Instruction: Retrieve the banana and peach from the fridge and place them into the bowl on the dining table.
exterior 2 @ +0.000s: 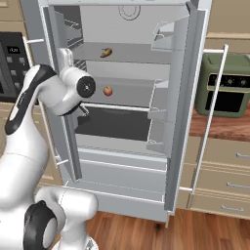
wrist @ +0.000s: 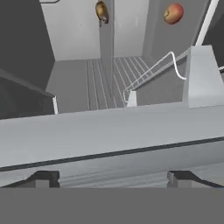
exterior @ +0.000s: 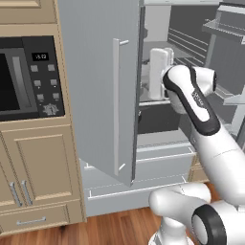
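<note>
The fridge stands with both doors swung wide. The dark olive-brown banana lies on the upper shelf, and it also appears at the top of the hand view as the banana. The orange-red peach rests on the shelf below, and the peach shows top right in the hand view. My gripper is open with nothing between its fingers. It is just inside the left side of the fridge, next to the left door, well short of both fruits. The bowl and the dining table are out of view.
A black built-in oven and tan cabinets sit left of the fridge. The right door carries bins and a long white handle. A green toaster oven stands on the wooden counter. Lower drawers are closed.
</note>
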